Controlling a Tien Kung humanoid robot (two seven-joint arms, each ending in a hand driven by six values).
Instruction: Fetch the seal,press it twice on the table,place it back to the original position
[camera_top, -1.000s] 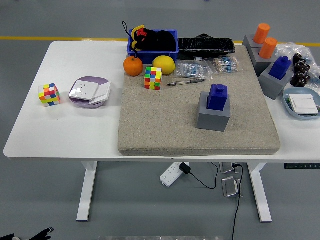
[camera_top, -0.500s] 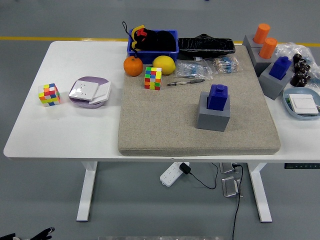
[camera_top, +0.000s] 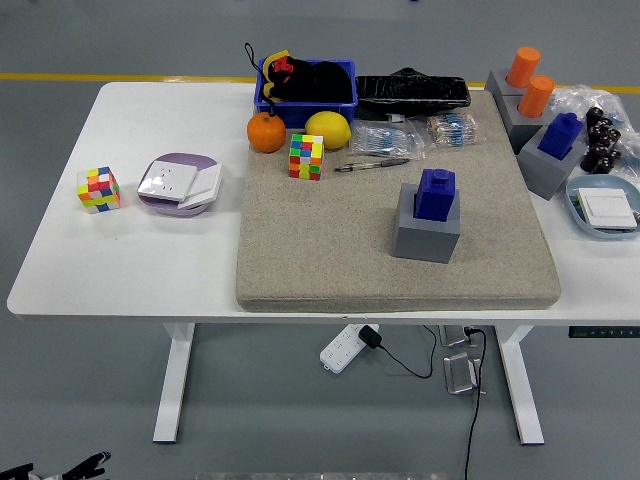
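Fingertips of my left hand (camera_top: 75, 468) just show at the bottom left corner, far below the table; I cannot tell how they are set, and they hold nothing I can see. My right hand is out of sight. The blue seal (camera_top: 437, 193) sits upright in its grey holder (camera_top: 427, 232), well up and to the right of that hand, on the beige felt mat (camera_top: 330, 250). Nothing of the job has begun. Risks I foresee: similar seals stand further right, a second blue seal (camera_top: 561, 133) and two orange seals (camera_top: 530, 80), so I could fetch the wrong one. Reaching in, I might also knock the pen (camera_top: 372, 164) or Rubik's cube (camera_top: 306, 156), or drag the holder along if the seal sticks.
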